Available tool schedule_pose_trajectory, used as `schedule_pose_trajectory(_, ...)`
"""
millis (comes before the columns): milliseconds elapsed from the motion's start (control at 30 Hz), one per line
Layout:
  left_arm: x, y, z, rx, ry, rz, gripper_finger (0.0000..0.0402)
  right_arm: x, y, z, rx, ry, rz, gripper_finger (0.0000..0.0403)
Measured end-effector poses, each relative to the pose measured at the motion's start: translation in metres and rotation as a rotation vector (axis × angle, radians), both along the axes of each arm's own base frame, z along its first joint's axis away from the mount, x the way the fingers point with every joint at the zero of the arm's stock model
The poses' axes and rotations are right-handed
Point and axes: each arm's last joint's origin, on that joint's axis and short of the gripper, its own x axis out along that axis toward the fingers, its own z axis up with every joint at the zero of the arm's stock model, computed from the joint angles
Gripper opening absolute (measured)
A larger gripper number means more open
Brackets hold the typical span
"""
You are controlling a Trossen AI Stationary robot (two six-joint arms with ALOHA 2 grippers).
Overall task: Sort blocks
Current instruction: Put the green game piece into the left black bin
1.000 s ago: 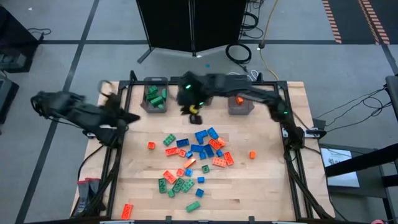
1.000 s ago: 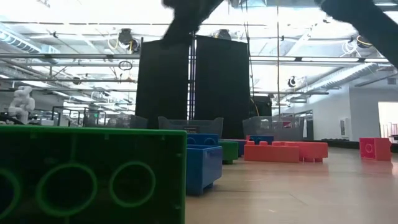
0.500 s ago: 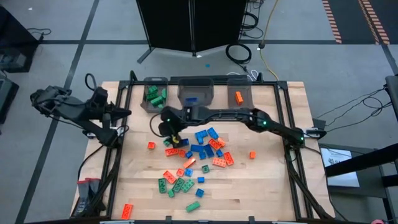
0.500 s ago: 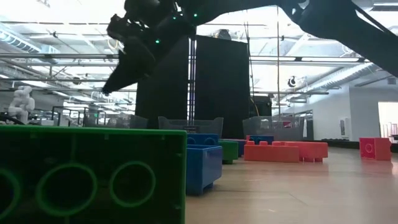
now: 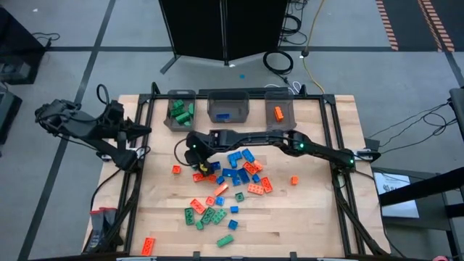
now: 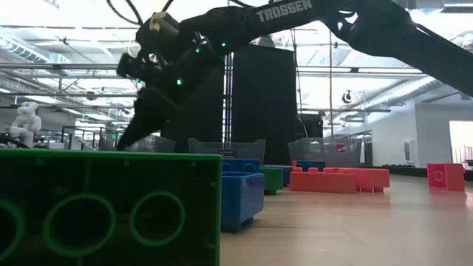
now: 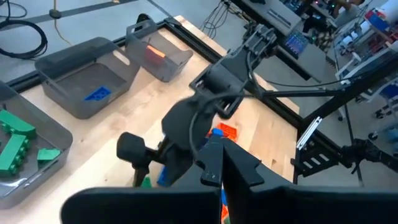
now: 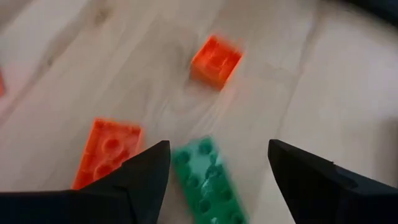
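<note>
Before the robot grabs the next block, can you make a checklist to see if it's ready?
1. Right gripper open: ok.
2. Green block sits between its fingers: ok.
3. Nothing already held: ok.
4. Orange block close beside the green one, might get bumped: not ok.
5. Green bin reachable and not full: ok.
6. Left gripper parked at the table's left edge, clear of the pile: ok.

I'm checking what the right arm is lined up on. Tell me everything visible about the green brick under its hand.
The green brick is a small, oblong piece of studded plastic lying flat, studs up, on the wooden table. It sits between the open fingers of the right hand, apparently untouched. An orange plate lies beside it.
</note>
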Motion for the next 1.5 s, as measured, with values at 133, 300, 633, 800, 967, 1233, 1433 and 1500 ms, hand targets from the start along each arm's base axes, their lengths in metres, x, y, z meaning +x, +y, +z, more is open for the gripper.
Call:
schedule_pose_trajectory(133,-0.001,0.000,0.000,-0.001,0.000,-0.001,0.0000,0.002,-0.001,-0.006,-0.025,-0.004,0.000,0.0266)
schedule_pose_trajectory(300,-0.002,0.001,0.000,-0.005,-0.003,-0.002,0.0000,0.002,-0.006,-0.019,-0.103,0.030,0.002,0.0265)
schedule_pose_trajectory(633,-0.002,0.000,0.000,-0.008,-0.001,-0.007,0.0000,-0.002,-0.009,-0.027,-0.102,0.098,0.011,0.0265)
schedule_pose_trajectory(800,-0.002,0.001,0.000,-0.006,0.003,-0.008,0.0000,-0.004,-0.014,-0.027,-0.129,0.130,-0.142,0.0265)
schedule_pose_trajectory(967,-0.002,0.001,-0.001,0.003,0.009,-0.011,0.0000,-0.007,-0.029,-0.013,-0.149,0.106,-0.191,0.0265)
schedule_pose_trajectory(1233,-0.004,0.002,-0.004,0.017,0.049,-0.008,0.0000,-0.011,-0.027,0.021,-0.124,0.029,-0.129,0.0265)
schedule_pose_trajectory(1433,-0.004,0.002,-0.004,0.017,0.049,-0.007,0.0000,-0.011,-0.028,0.013,-0.110,0.053,-0.093,0.0265)
schedule_pose_trajectory(1500,-0.004,0.002,-0.004,0.016,0.048,-0.007,0.0000,-0.011,-0.028,0.006,-0.106,0.077,-0.089,0.0265)
